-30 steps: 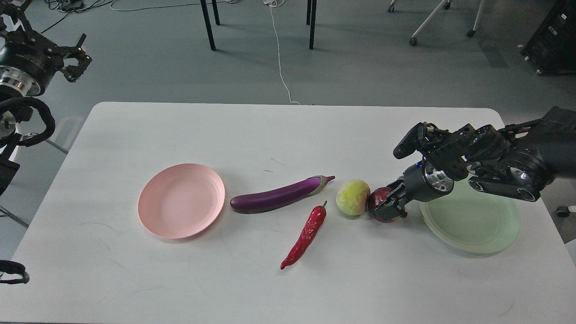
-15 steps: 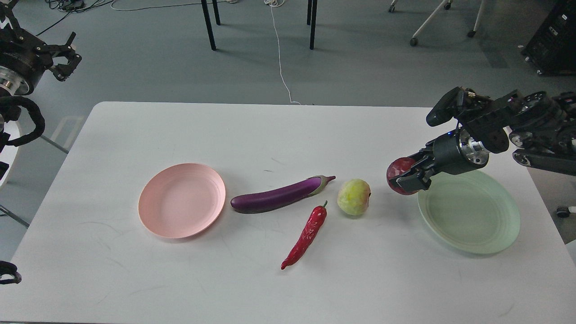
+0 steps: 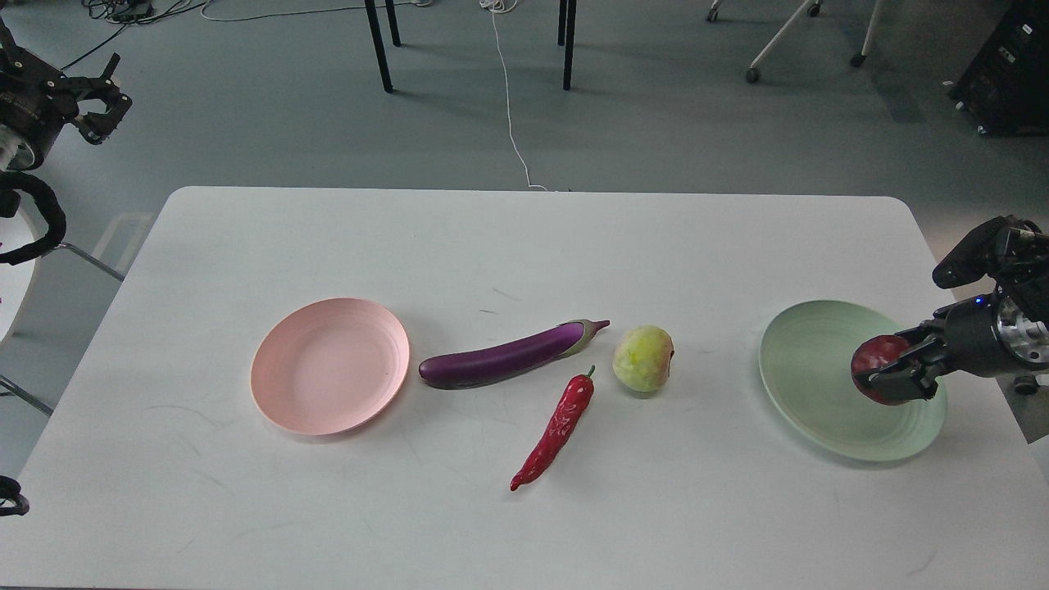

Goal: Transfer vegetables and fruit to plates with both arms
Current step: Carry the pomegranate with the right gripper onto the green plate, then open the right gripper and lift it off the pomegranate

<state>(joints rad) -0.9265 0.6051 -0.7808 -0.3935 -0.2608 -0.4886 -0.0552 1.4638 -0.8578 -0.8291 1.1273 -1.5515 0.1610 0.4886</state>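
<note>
My right gripper [image 3: 889, 373] is shut on the dark red pomegranate [image 3: 875, 363] and holds it over the right part of the pale green plate [image 3: 811, 385]. The purple eggplant [image 3: 504, 356], the red chili pepper [image 3: 557, 426] and the yellow-green fruit [image 3: 644, 358] lie on the white table [image 3: 524, 246] between the plates. The pale pink plate [image 3: 329, 365] sits to the left with nothing on it. My left gripper [image 3: 97, 102] is raised off the table at the far upper left, its fingers apart and holding nothing.
The floor beyond the table holds black table legs [image 3: 379, 45], a white cable [image 3: 508, 90] and chair wheels [image 3: 752, 75]. A dark cabinet [image 3: 1004, 74] stands at the upper right.
My right gripper has lifted the pomegranate from beside the yellow-green fruit and carried it right, over the green plate. My left arm has stayed at the upper left.
</note>
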